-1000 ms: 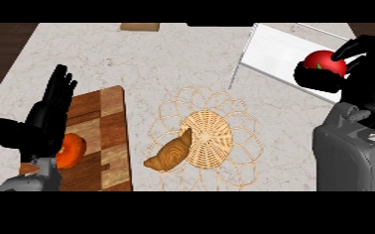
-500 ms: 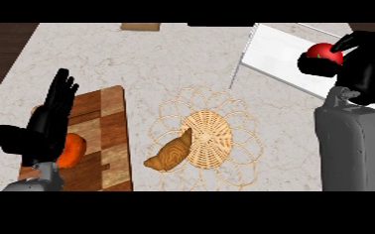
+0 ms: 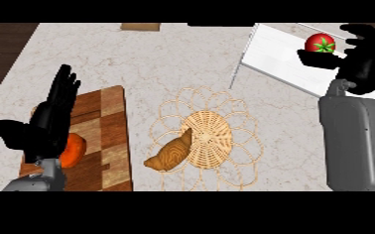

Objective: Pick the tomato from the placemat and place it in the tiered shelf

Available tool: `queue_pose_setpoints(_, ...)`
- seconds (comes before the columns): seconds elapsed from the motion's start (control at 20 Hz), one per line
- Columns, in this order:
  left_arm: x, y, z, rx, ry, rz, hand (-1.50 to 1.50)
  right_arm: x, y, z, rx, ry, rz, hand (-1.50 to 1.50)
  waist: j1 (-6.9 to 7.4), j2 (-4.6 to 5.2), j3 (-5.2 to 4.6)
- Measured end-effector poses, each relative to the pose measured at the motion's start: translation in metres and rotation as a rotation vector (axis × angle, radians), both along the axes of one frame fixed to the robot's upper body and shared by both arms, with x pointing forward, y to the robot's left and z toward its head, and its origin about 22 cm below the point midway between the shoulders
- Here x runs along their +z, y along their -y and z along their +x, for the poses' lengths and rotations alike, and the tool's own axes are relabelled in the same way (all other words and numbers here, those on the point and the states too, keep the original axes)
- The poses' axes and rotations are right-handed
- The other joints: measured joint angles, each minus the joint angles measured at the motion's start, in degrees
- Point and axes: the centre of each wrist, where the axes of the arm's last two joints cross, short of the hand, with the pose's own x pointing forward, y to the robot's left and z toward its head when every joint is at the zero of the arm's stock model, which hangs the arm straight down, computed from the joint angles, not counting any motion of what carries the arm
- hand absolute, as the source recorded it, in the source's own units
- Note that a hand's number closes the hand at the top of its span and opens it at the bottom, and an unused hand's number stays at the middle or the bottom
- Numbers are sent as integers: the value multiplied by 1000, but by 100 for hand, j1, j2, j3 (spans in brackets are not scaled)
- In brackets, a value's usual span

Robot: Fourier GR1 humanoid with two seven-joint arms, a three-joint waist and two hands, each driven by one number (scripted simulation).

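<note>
A glossy round tomato (image 3: 320,43) sits released beside the open right robot hand (image 3: 350,59), on the flat white tiered shelf (image 3: 282,59). The woven lacy placemat (image 3: 209,139) holds a wooden croissant-shaped piece (image 3: 170,154). The left robot hand (image 3: 45,124) rests released, fingers straight, over the wooden board (image 3: 102,139).

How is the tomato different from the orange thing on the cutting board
The tomato is red with a green star-shaped top; the orange thing is plain orange. The tomato sits on the white shelf at the right hand; the orange thing lies on the cutting board, partly hidden behind the open left hand. Both are rounded and similar in size.
</note>
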Motion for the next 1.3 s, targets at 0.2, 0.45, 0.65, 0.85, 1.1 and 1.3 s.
queue_pose_setpoints(0.2, -2, -4, 1, 2, -1, -1, 0, 11, 11, 5, 35, 35, 17, -150, -7, -3, 0)
queue_pose_setpoints(0.45, -3, -9, -1, -2, -2, -7, 0, 26, 12, 5, 66, 146, 28, -150, -13, -7, -1)
queue_pose_setpoints(0.65, -6, -7, -1, 5, -8, -5, 0, 44, 12, -8, 42, 242, 55, -150, -37, -15, -2)
queue_pose_setpoints(0.85, -3, -13, -9, 15, -11, -6, 0, 60, 30, -34, -40, 298, 71, -150, -61, -30, -5)
queue_pose_setpoints(1.1, -2, -12, -5, 28, -5, 2, 0, 71, 54, -83, -143, 329, 116, -150, -131, -40, -5)
queue_pose_setpoints(1.3, -2, -15, -7, 35, -6, 2, 0, 79, 69, -134, -189, 344, 127, -150, -154, -45, -4)
